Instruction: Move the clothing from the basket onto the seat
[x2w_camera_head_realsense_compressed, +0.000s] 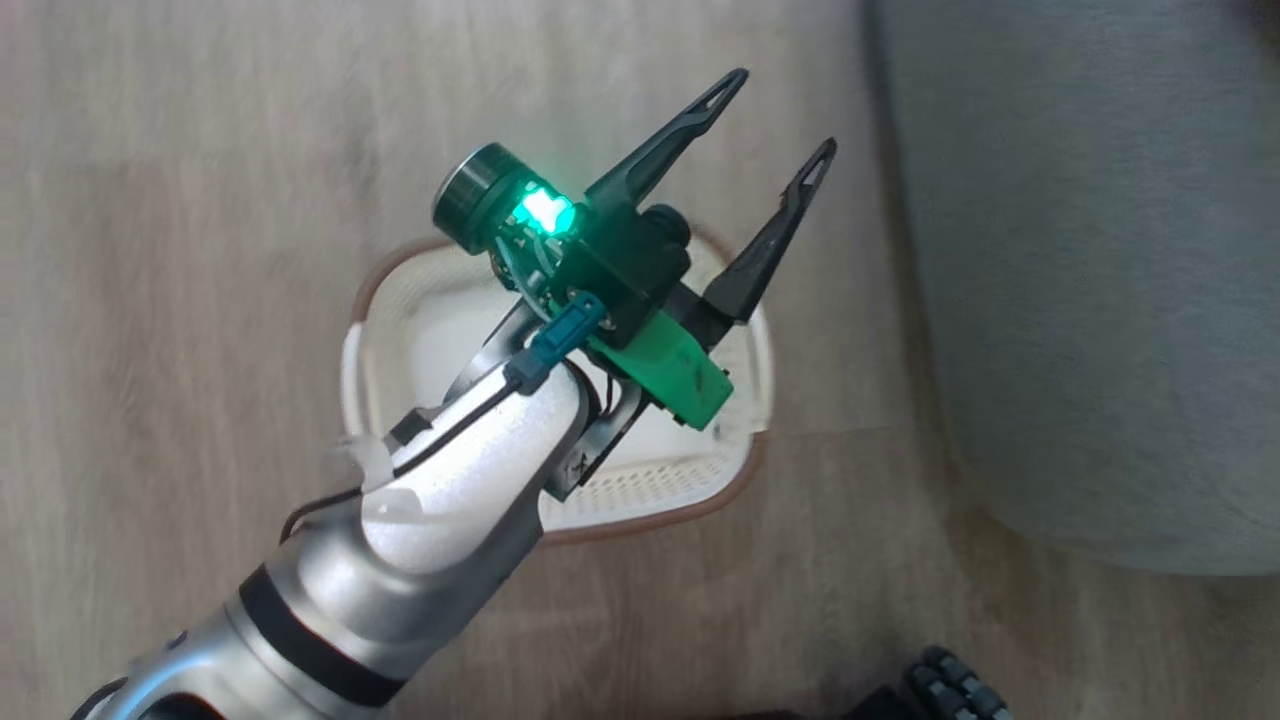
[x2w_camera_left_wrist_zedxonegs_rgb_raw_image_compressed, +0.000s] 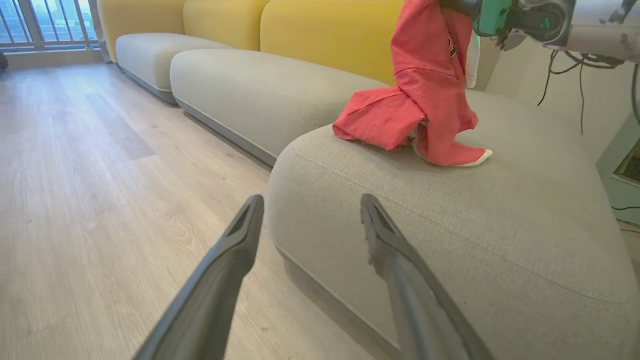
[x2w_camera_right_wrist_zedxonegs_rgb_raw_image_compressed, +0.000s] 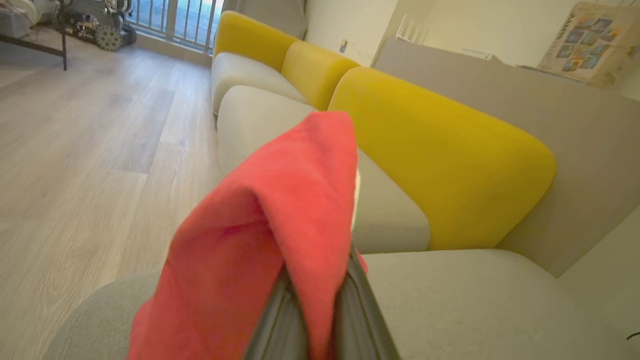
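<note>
- Clothing (x2w_camera_left_wrist_zedxonegs_rgb_raw_image_compressed: 425, 95), from the left wrist: it hangs red from our right claw (x2w_camera_left_wrist_zedxonegs_rgb_raw_image_compressed: 465, 6), lower folds already lying on the seat (x2w_camera_left_wrist_zedxonegs_rgb_raw_image_compressed: 500, 225), so its weight settles there. Our left claw (x2w_camera_left_wrist_zedxonegs_rgb_raw_image_compressed: 311, 202) is spread wide, holding nothing.
- From the right wrist, our fingers (x2w_camera_right_wrist_zedxonegs_rgb_raw_image_compressed: 280, 320) are pinched tight on the clothing, draped over them.
- From the head, the basket (x2w_camera_head_realsense_compressed: 650, 515) sits on the floor (x2w_camera_head_realsense_compressed: 150, 300) beside the seat, our left claw raised above it, likely clear of the drop.
</note>
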